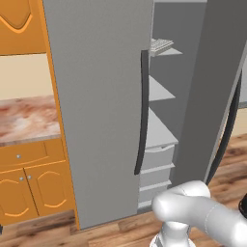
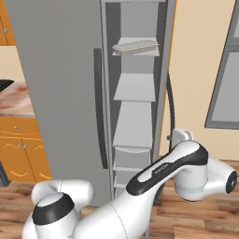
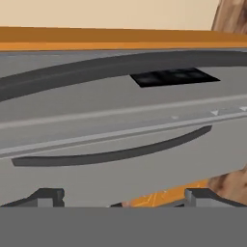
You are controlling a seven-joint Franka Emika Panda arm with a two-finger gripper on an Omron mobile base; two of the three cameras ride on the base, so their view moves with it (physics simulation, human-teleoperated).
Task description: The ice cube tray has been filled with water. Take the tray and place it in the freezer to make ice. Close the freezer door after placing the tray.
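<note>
The flat pale grey-white ice cube tray [image 2: 135,46] with its grid of small cells lies on the top shelf [image 2: 135,53] inside the tall plain grey two-door freezer [image 1: 101,111], whose right door [image 1: 212,96] stands open and whose left door, with its long dark vertical handle [image 1: 142,111], is closed. The white arm's dark fingers [image 3: 48,197] are spread wide with nothing between them, facing the grey door and its handles [image 3: 111,155]. Orange wooden cabinets [image 1: 29,185] under a marbled tabletop [image 1: 26,118] stand to the left.
</note>
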